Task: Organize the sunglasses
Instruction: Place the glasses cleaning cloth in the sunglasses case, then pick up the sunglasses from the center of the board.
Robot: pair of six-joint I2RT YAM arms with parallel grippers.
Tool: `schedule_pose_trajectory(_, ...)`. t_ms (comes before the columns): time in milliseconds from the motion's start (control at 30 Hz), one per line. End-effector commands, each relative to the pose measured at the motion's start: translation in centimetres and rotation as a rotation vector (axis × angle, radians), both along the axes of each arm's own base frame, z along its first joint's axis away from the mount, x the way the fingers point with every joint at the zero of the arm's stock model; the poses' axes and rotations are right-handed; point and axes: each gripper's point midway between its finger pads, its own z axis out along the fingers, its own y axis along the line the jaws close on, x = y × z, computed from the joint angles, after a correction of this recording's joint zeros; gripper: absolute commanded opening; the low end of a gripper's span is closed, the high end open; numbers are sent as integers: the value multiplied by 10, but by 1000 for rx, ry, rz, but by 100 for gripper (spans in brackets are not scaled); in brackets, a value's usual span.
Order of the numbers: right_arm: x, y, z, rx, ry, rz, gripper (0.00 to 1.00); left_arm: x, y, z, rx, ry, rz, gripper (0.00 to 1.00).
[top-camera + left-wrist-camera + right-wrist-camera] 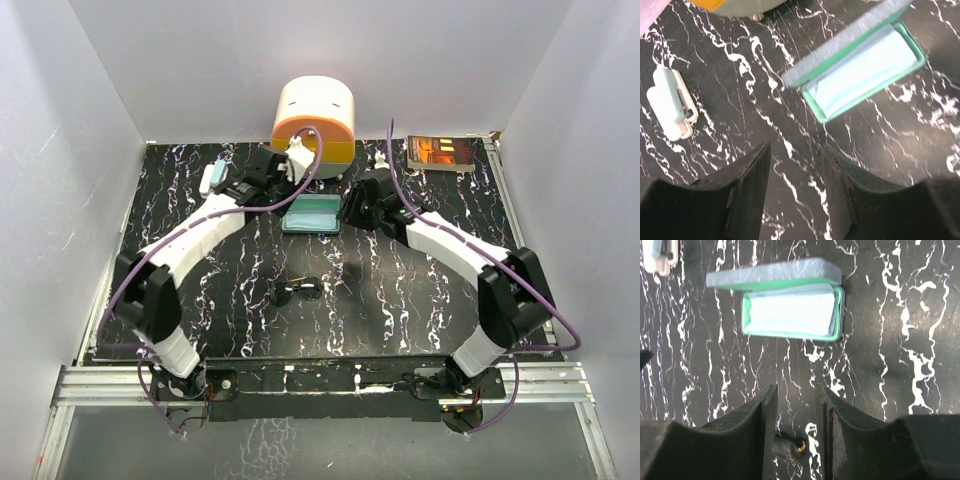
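The case (775,275) is seen lying open on the table (420,290), its grey lid raised. A light-blue cloth (790,310) is laid in its teal tray. The sunglasses (300,291) are found outside it, on the table nearer the arms' bases. The left gripper (796,147) and right gripper (796,388) are both released, with nothing clasped between the jaws. Whether the glasses are folded cannot be told. In the right wrist view only a small dark piece is glimpsed between the fingers (765,425), and it cannot be identified. The case's lid is blurred and cut off in the left wrist view.

Marbled table (420,300) (sunglasses (299,291), case (312,217), book (441,153)).
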Motion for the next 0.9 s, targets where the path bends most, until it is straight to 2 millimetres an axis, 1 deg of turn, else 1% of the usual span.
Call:
schedule_pose_trajectory(0,-35,11,-10,8,22,123,41,-50,22,-3,-24,93,-42,45)
schedule_pose_trajectory(33,-42,12,-13,4,30,139,42,-58,23,-8,-32,108,-64,46)
schedule_pose_trajectory(100,-55,8,-23,-12,56,142,42,-72,20,-12,-57,129,-135,49)
schedule_pose_trajectory(200,-72,-3,-31,-7,76,126,42,-93,3,-14,-122,178,-275,54)
schedule_pose_trajectory(300,-86,-15,-34,-24,82,112,45,-110,-16,-13,-188,244,-403,61)
schedule_pose_trajectory(367,-97,-25,-38,-42,93,111,48,-125,-30,-15,-225,322,-507,64)
schedule_pose_trajectory(433,-106,-32,-40,-53,102,109,51,-137,-34,-23,-236,412,-560,65)
schedule_pose_trajectory(533,-118,-39,-37,-45,95,109,55,-147,-33,-42,-218,511,-592,65)
schedule_pose_trajectory(633,-124,-43,-38,-40,88,110,56,-156,-30,-58,-203,553,-624,65)
schedule_pose_trajectory(733,-129,-43,-43,-40,100,122,56,-160,-32,-66,-204,540,-666,68)
schedule_pose_trajectory(867,-131,-43,-49,-48,115,129,56,-164,-38,-70,-217,523,-729,70)
